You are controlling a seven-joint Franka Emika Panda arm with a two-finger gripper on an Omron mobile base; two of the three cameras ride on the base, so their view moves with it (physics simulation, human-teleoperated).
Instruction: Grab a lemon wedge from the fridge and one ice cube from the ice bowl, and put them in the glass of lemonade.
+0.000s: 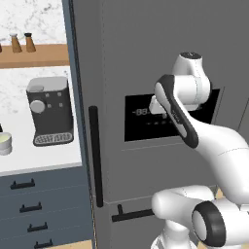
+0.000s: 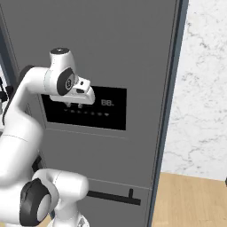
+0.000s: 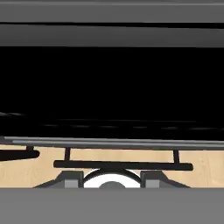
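Note:
The fridge (image 1: 121, 58) stands shut in front of me, tall and dark grey, with a long black vertical handle (image 1: 96, 155) and a black dispenser panel (image 2: 104, 108). My gripper (image 2: 73, 105) hangs fingers-down just in front of that panel, right of the handle. In the hand view its two fingertips (image 3: 70, 177) stand apart with nothing between them, so the gripper (image 3: 111, 179) is open. The glass of lemonade (image 1: 4, 143), a small cream-white cup, sits at the far left of the counter. The lemon wedge is hidden and the ice bowl is out of view.
A dark coffee machine (image 1: 48, 112) stands on the white counter (image 1: 44, 160) left of the fridge, above blue-grey drawers (image 1: 29, 209). A horizontal black handle (image 2: 113, 197) runs along the fridge's lower drawer. A marble wall (image 2: 199, 88) and wooden floor (image 2: 190, 199) lie to the right.

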